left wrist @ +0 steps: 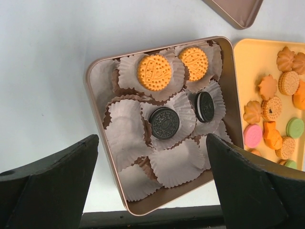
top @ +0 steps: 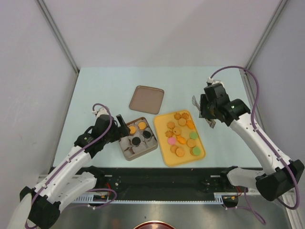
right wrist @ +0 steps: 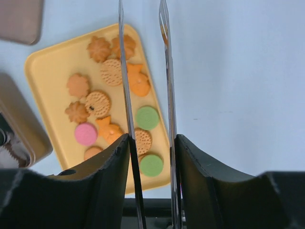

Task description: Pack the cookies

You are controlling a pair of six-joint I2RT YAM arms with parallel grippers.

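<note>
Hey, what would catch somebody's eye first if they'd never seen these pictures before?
The yellow tray right of centre, scattered with orange, pink and green cookies, stands out first. On its left sits an open brown tin lined with white paper cups; four of them hold two orange and two black biscuits. The right tool grips thin metal tongs near the tray's right edge.

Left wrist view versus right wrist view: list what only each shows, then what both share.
Only left wrist: the whole inside of the tin, with its two orange cookies, framed by the open left gripper. Only right wrist: tongs clamped in the right gripper. Both: tray, its pink cookie and green cookies, the tin's edge, a corner of the lid.
</note>
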